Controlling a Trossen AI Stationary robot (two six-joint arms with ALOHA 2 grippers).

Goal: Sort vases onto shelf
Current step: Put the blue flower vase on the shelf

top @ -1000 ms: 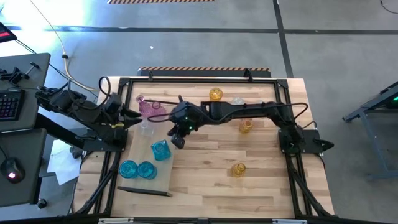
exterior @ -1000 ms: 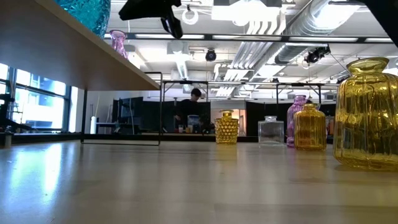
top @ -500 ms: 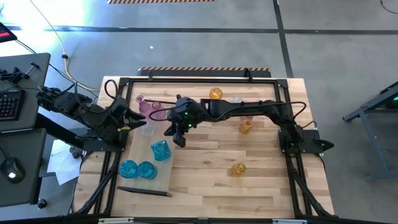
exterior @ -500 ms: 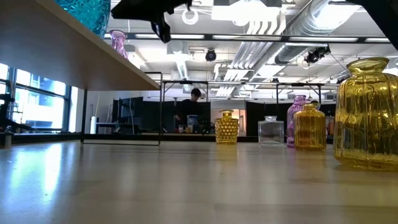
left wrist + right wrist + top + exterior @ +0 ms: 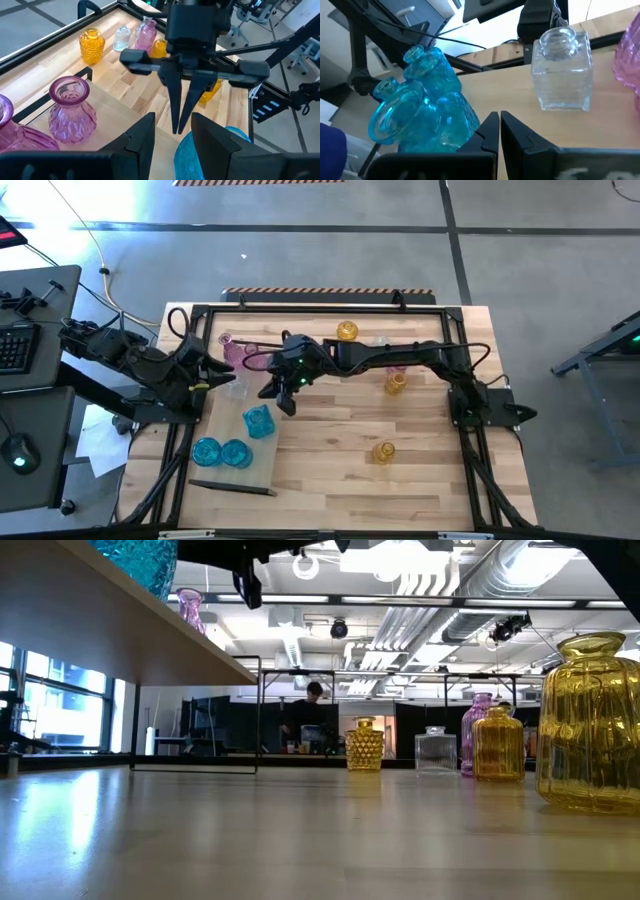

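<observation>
The shelf lies along the table's left side. Standing on their bases on it are two pink vases, a clear vase and three teal vases. Yellow vases, two clear ones and a pink one stand on the tabletop. My right gripper hangs shut above the shelf, beside the nearest teal vase, and holds nothing. My left gripper is raised at the shelf's left edge. It is open, with nothing between its fingers.
A black frame runs around the tabletop. My right arm stretches across the table's far half, above the loose vases. Bare wood lies in the table's near middle. A dark rail closes the shelf's near end.
My right gripper has tipped and rolled at the wrist, and its shut fingers have swung a little toward the table's left, over the shelf. The vases have not moved.
</observation>
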